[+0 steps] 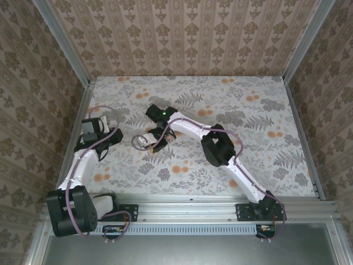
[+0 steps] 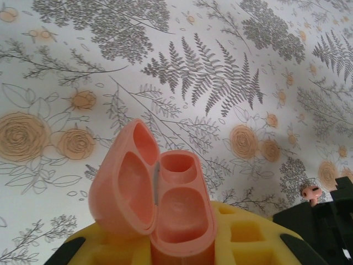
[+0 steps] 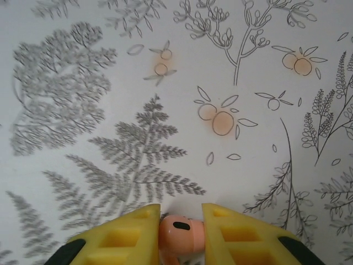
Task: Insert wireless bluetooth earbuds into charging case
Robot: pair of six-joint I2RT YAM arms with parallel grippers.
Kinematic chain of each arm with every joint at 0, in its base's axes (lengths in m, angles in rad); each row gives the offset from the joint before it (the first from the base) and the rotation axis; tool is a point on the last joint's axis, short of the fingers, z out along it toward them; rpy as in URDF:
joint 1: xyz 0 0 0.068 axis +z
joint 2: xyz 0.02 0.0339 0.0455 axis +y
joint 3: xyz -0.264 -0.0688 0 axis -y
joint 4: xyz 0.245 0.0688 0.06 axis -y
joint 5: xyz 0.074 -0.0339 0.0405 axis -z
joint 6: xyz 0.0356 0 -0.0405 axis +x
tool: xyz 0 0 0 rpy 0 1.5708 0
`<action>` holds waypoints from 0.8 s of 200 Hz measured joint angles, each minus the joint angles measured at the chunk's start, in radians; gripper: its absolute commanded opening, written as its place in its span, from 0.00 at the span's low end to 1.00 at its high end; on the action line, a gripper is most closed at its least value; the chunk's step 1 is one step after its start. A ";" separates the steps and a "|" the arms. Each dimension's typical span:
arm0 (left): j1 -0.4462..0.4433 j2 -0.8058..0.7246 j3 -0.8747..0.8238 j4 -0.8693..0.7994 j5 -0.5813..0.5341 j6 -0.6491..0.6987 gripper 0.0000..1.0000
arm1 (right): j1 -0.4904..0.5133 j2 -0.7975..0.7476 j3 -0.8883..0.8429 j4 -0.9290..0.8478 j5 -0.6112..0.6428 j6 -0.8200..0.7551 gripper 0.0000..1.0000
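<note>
Your right gripper [image 3: 181, 214] is clamped on 1 coral-pink earbud [image 3: 179, 232], a small glossy bud with a dark oval slot facing the wrist camera. It sits between the 2 yellow pads [image 3: 127, 234], touching each, with the fern-print table [image 3: 265, 165] behind it. Its lower part runs off the frame, so you cannot tell its long axis. Your left gripper [image 2: 176, 245] is closed on the matching charging case [image 2: 182, 221], which stands lengthwise out of the fingers, lid [image 2: 124, 187] swung open leftward, 2 wells facing the camera.
</note>
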 measured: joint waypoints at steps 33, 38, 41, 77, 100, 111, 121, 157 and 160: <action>-0.082 -0.001 -0.013 0.034 -0.014 0.021 0.17 | -0.018 -0.193 -0.294 0.179 -0.053 0.130 0.22; -0.095 -0.002 -0.016 0.043 -0.015 0.025 0.17 | -0.022 -0.224 -0.337 0.208 -0.063 0.150 0.22; -0.105 -0.002 -0.019 0.050 -0.015 0.029 0.17 | -0.025 -0.242 -0.362 0.228 -0.067 0.167 0.22; -0.226 -0.010 -0.086 0.188 -0.013 0.071 0.17 | -0.064 -0.454 -0.645 0.476 -0.114 0.362 0.21; -0.309 -0.032 -0.166 0.327 -0.008 0.097 0.17 | -0.098 -0.595 -0.844 0.666 -0.124 0.521 0.22; -0.346 -0.034 -0.205 0.402 -0.003 0.112 0.17 | -0.116 -0.656 -0.937 0.764 -0.125 0.592 0.22; -0.378 -0.031 -0.233 0.463 0.005 0.132 0.17 | -0.132 -0.712 -1.021 0.859 -0.122 0.675 0.22; -0.468 0.038 -0.250 0.644 0.035 0.194 0.17 | -0.178 -0.867 -1.277 1.198 -0.070 0.951 0.22; -0.476 0.046 -0.250 0.660 0.037 0.198 0.17 | -0.181 -0.878 -1.295 1.223 -0.063 0.977 0.22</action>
